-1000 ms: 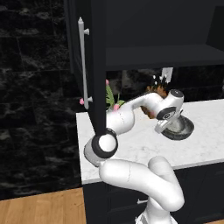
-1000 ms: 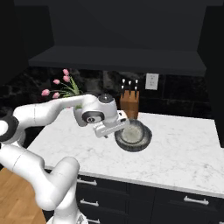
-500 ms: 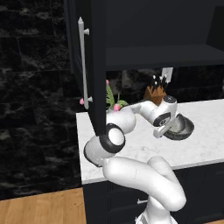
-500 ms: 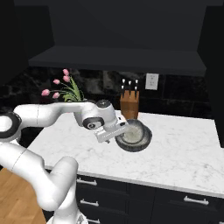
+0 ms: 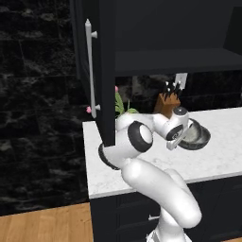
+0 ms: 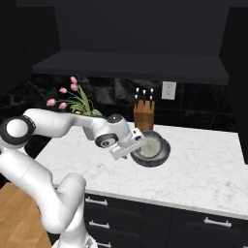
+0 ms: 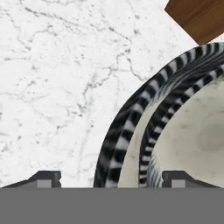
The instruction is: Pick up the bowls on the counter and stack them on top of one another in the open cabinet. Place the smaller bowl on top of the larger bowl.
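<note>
The larger bowl [image 6: 163, 154] sits on the marble counter [image 6: 193, 169], dark with a striped rim [image 7: 131, 113] in the hand view. Nested inside it is the smaller bowl [image 6: 150, 144], its pale speckled inside [image 7: 192, 140] facing up. My gripper [image 6: 133, 147] is down at the bowls' left edge, open, and also shows in the left base view [image 5: 182, 140]. In the hand view the gripper [image 7: 111, 178] straddles both rims, one fingertip [image 7: 43, 177] over bare marble and the other over the smaller bowl's inside. The open cabinet [image 5: 175, 56] is overhead, its door [image 5: 101, 71] swung out.
A wooden knife block [image 6: 144, 116] stands right behind the bowls, close to my hand. A vase of pink flowers [image 6: 72, 99] is at the counter's back left. The cabinet door's silver handle [image 5: 90, 71] hangs beside my arm. A wall outlet [image 6: 168, 90] is on the backsplash.
My hand has come down and forward to the left rim of the nested bowls, and the arm has folded closer. The bowls have shifted slightly to the right.
</note>
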Available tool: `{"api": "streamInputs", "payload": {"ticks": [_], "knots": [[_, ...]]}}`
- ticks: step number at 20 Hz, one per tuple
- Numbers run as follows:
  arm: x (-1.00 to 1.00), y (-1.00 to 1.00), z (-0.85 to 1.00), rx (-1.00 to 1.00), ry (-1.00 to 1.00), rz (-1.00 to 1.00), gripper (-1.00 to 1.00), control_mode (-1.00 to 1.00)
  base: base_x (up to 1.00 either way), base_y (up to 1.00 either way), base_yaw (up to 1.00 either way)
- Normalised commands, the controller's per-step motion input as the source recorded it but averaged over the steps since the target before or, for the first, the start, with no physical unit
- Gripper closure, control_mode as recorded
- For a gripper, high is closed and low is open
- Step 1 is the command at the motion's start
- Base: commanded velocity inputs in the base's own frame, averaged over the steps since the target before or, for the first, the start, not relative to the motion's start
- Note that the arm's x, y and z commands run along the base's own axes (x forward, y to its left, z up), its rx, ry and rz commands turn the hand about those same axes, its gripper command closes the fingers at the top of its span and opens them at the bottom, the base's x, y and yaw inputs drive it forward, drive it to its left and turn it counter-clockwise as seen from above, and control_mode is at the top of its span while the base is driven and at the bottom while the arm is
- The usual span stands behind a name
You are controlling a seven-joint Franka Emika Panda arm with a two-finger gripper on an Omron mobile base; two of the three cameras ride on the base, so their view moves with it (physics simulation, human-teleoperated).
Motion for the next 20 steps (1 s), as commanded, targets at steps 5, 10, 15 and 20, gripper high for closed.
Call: {"api": "streamInputs", "payload": {"ticks": [5, 10, 15, 20], "knots": [[-0.27, -0.03, -0.04, 0.0, 0.0, 0.0, 1.0, -1.0, 0.0, 0.0, 0.0], [-0.81, 0.0, 0.65, 0.01, 0.0, -0.01, 1.0, -1.0, 0.0, 0.0, 0.0], [-0.93, 0.04, 1.0, 0.0, 0.0, 0.0, 1.0, -1.0, 0.0, 0.0, 0.0], [-0.65, 0.1, 1.0, -0.01, -0.01, 0.0, 1.0, -1.0, 0.0, 0.0, 0.0]]}}
